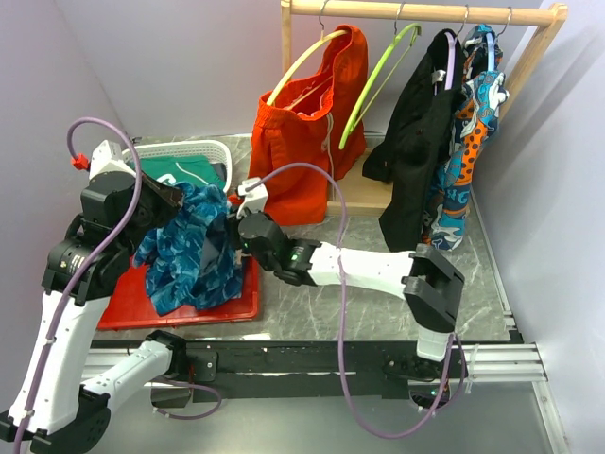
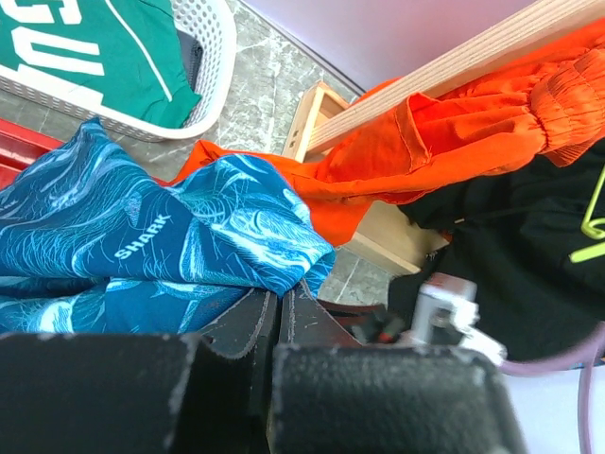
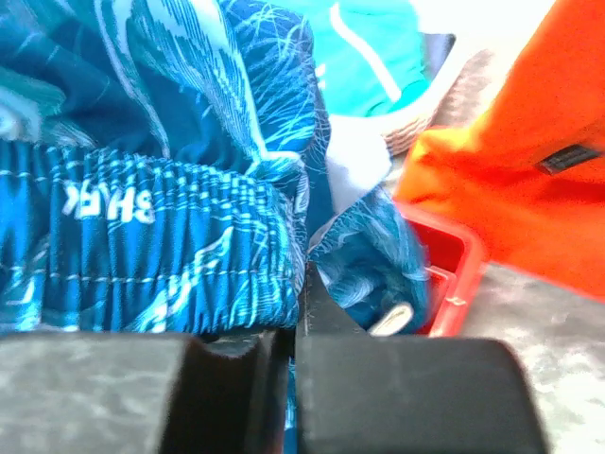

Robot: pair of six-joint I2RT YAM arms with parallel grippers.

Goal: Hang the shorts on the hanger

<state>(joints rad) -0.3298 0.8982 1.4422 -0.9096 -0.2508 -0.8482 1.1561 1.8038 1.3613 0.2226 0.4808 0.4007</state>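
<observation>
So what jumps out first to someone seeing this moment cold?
The blue patterned shorts hang bunched between the left fingers and right fingers, both pinched on the fabric, above the red tray at the left. Behind, the lime-green hanger hangs bare on the wooden rail beside bright orange shorts.

Layout: shorts (image 1: pixel 194 251) hang over tray (image 1: pixel 123 307), left gripper (image 1: pixel 178 199) at their left, right gripper (image 1: pixel 230 235) at their right. Laundry basket (image 1: pixel 189 147) behind tray. On rack rail (image 1: pixel 416 11), back right: hanger (image 1: pixel 378 85) between second pair of shorts (image 1: pixel 302 123) (left) and black shorts (right).
</observation>
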